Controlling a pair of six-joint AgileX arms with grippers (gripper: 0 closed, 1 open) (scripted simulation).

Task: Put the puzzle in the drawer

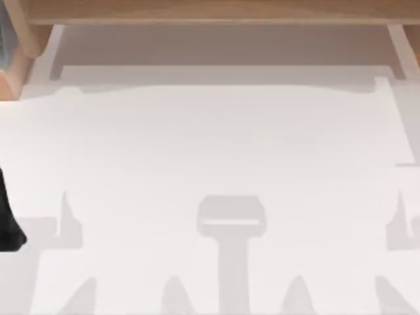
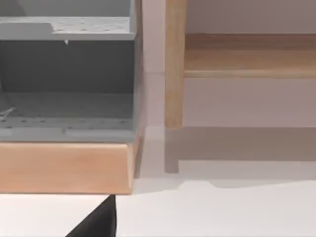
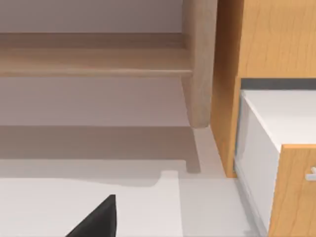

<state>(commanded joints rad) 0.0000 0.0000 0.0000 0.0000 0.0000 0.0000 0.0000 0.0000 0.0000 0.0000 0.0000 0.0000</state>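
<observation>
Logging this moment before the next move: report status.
Left arm parked at table's left edge; finger state can't be told. White table bare in top view. Drawer stands pulled out in right wrist view, nothing blocking it.

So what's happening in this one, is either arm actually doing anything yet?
Nothing is being handled at this moment. The white table lies bare in the top view, with a light wooden shelf frame along its far edge. The left arm sits as a dark shape at the table's left edge. The left wrist view faces a grey perforated shelf unit on a wooden base; the right wrist view faces a wooden cabinet with a white drawer pulled partly out.
</observation>
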